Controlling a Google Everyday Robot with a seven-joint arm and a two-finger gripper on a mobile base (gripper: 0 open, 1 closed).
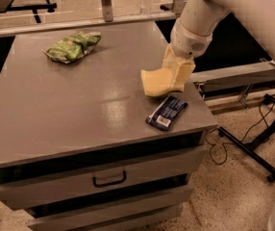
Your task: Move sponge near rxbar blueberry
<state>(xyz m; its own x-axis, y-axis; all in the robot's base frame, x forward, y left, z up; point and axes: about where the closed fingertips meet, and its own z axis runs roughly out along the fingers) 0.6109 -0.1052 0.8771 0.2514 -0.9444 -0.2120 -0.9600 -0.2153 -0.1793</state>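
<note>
The pale yellow sponge [156, 82] is low over the grey cabinet top [80, 105], near its right edge. My gripper [177, 75] comes down from the upper right on the white arm and is opening at the sponge's right end. The rxbar blueberry [167, 112], a dark navy wrapper with a white label patch at its near end, lies on the top just below and to the right of the sponge, close to the front right corner.
A crinkled green snack bag [73, 46] lies at the back left of the top. The cabinet has a drawer with a black handle [109, 179]. Cables and a black stand leg [253, 143] lie on the floor to the right.
</note>
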